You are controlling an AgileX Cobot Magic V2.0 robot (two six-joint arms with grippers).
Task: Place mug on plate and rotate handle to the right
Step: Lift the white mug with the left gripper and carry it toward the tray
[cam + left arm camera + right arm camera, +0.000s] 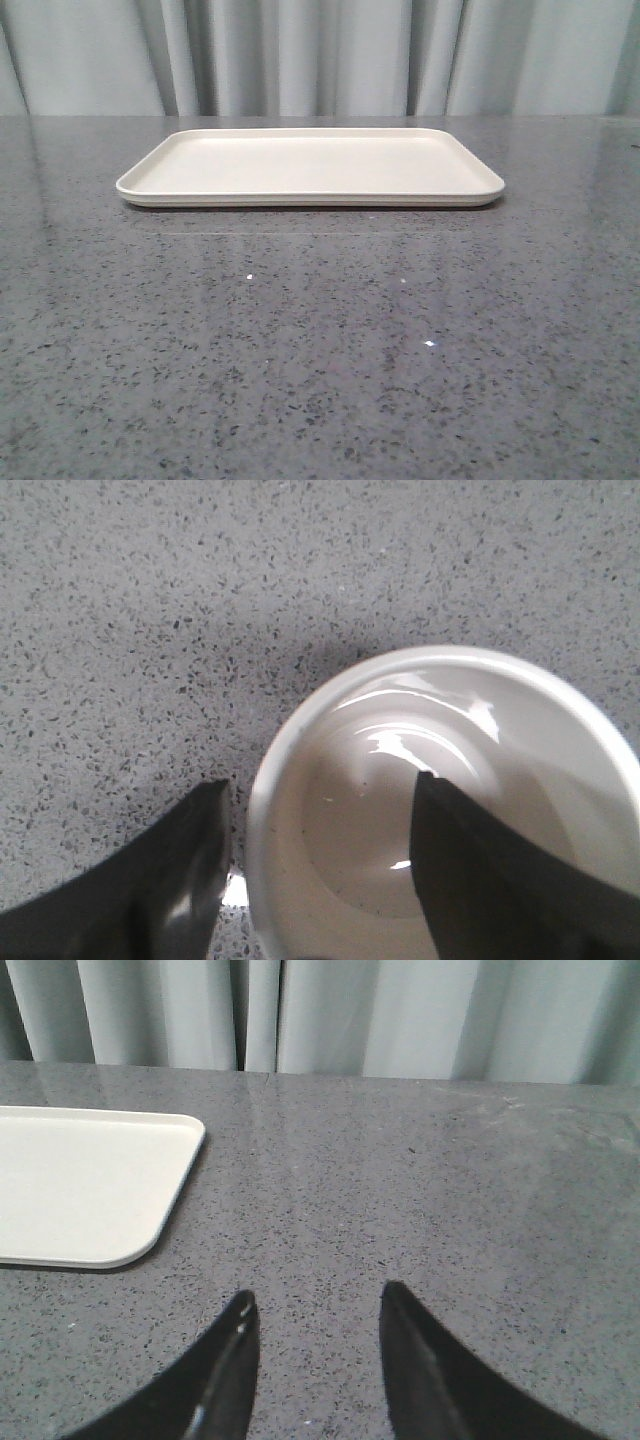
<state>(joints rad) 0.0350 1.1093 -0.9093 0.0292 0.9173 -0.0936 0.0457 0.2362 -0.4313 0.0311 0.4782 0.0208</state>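
The flat cream-white rectangular plate (310, 166) with rounded corners lay bare toward the far side of the speckled grey stone table (320, 350), before a pale pleated curtain (320, 55). The white cylindrical mug (440, 800) stood on the table, off the plate, seen only from the left wrist. The left gripper (320, 825) straddled its rim, one black finger (500, 880) inside, the other outside, neither visibly pressing. The right gripper (315, 1305) hovered with fingers apart, right of the plate.

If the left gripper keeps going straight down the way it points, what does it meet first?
Probably the mug: one finger of the left gripper is inside its rim, the other outside, so the wall lies between them. Depth is unclear.
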